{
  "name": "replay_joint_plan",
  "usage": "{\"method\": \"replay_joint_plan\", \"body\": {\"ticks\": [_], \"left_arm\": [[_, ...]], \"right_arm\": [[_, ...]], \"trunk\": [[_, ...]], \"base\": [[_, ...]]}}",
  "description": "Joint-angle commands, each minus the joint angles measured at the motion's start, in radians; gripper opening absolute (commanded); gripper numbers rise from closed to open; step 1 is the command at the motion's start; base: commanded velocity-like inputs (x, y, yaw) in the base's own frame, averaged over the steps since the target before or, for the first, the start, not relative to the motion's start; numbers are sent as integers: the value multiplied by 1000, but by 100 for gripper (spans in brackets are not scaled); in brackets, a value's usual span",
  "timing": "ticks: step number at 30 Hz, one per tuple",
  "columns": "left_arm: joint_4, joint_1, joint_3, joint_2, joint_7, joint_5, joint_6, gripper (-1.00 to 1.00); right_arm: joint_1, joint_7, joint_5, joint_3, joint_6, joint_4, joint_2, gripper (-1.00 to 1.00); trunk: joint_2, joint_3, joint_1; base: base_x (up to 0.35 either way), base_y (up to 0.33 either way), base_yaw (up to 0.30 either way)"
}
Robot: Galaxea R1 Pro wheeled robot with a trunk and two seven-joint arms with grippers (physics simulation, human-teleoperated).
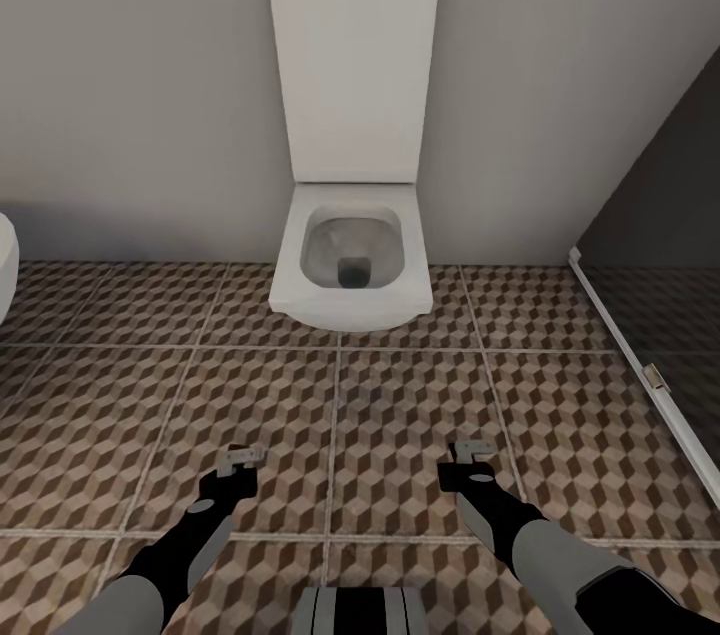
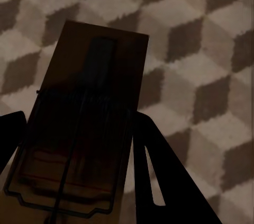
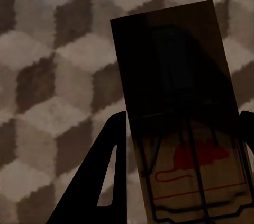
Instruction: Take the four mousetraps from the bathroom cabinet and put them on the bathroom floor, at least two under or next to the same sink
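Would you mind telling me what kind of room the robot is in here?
A bathroom, almost certainly: a white toilet with its lid up stands against the wall, the floor is cube-patterned tile, and a dark glass panel, probably a shower screen, stands at right.

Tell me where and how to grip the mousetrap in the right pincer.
As the right pincer does now: clamp the mousetrap across its two long edges at the wire end, coming along its length. The base is flat and narrow, so fingers fit either side, clear of the wire.
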Motion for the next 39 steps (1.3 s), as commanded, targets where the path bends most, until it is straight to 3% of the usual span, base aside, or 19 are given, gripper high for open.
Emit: {"method": "replay_joint_plan", "body": {"ticks": [1,9,15,20,34,39], "left_arm": [[-1,0,-8,0,9,6,-4,-100],[0,0,-10,-5,53,4,-9,-100],[-1,0,-12,-7,97,2,-10,-100],[-1,0,-13,-7,97,3,-12,-100],[-3,0,-12,-7,96,3,-14,-100],[-3,0,-12,-7,96,3,-14,-100]], "right_arm": [[0,-5,-9,8,5,-2,0,-100],[0,-5,-9,8,5,-2,1,-100],[0,-4,-8,8,5,-2,2,-100],[0,-4,-8,9,3,-2,1,-100],[0,-5,-7,14,-100,-2,5,-100],[0,-5,-7,14,-110,-2,4,-100]], "trunk": [[0,-1,0],[0,-1,0],[-2,-24,3],[-3,-43,5],[-3,-43,5],[-4,-63,7]], "base": [[0,0,0],[0,0,0],[0,0,0],[0,0,0],[0,0,0],[0,0,0]]}}
